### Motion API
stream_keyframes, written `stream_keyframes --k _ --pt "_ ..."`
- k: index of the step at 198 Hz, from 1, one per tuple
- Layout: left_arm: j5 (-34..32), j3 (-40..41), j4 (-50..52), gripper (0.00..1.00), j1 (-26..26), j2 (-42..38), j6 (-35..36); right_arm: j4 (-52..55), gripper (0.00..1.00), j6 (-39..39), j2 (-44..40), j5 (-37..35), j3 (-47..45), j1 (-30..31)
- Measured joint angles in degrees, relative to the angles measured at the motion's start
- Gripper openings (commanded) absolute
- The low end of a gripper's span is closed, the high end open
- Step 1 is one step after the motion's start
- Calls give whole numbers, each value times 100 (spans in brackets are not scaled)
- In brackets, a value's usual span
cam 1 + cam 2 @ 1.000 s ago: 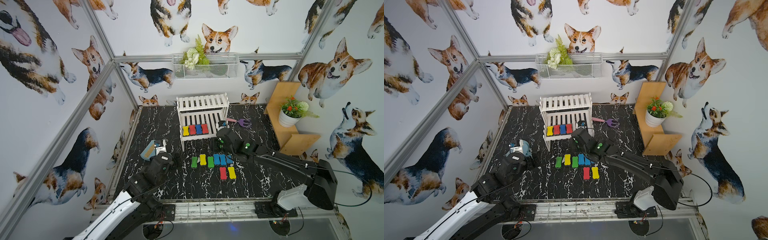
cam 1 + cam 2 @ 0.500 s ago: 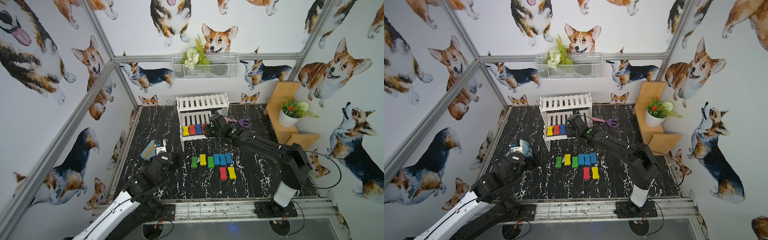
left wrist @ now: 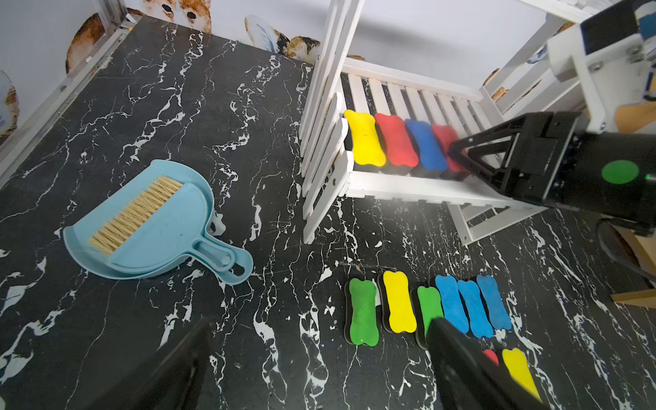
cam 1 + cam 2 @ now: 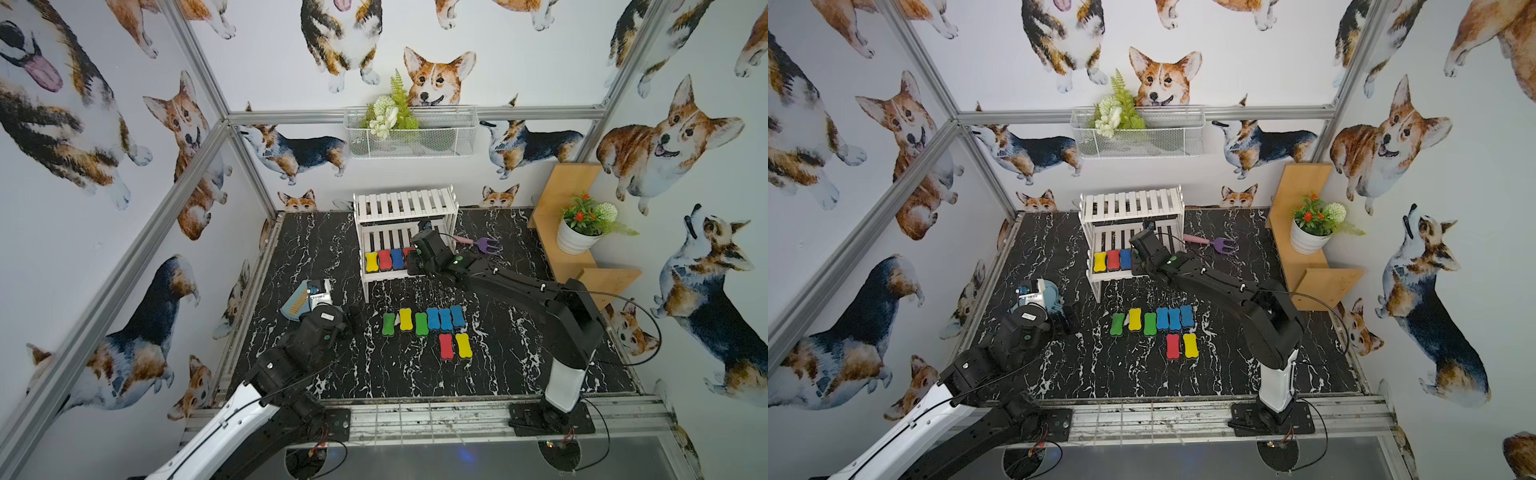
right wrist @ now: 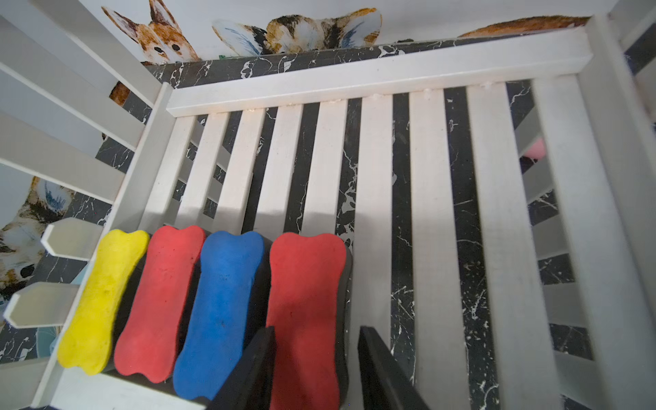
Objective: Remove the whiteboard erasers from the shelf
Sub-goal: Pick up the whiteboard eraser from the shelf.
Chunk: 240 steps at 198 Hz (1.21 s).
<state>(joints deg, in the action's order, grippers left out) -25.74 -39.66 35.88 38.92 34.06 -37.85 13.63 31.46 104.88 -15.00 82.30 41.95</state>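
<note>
R gripper [image 5: 316,332] was at the front of the lower tier of the shelf [image 4: 405,203], one finger either side of the end red eraser [image 5: 305,284]. Couldn't tell if they were pinching it or just close alongside. That eraser lay flat on the slats, last in a row of 4 w/ blue eraser [image 5: 220,305], 2nd red eraser [image 5: 159,301] & yellow eraser [image 5: 103,298], all side by side at the tier's front edge. On the table [image 4: 316,249] in front of the shelf lay a row of 6 erasers [image 4: 421,324], plus a red-yellow pair [image 4: 446,346] nearer the robot. L gripper [image 3: 319,333] hung over the table btwn dustpan [image 3: 156,227] & that row, fingers spread wide, nothing btwn them
</note>
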Motion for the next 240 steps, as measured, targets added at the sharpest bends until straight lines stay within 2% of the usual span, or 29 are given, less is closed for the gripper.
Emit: stream_keyframes --k 46,91,117,196,240 --pt "-2 4 0 99 0 -50 0 33 44 94 -278 -44 -293 -164" --pt "0 42 7 99 -4 -96 -2 184 60 -85 -352 -42 -37 -181" --pt "-4 66 2 99 -9 -131 -2 240 62 -184 -313 -42 168 -140" --pt "-2 79 4 99 -17 -136 -2 546 62 -199 168 -295 459 -144" --pt "-15 79 4 99 -17 -164 -2 636 53 -201 367 -293 621 -144"
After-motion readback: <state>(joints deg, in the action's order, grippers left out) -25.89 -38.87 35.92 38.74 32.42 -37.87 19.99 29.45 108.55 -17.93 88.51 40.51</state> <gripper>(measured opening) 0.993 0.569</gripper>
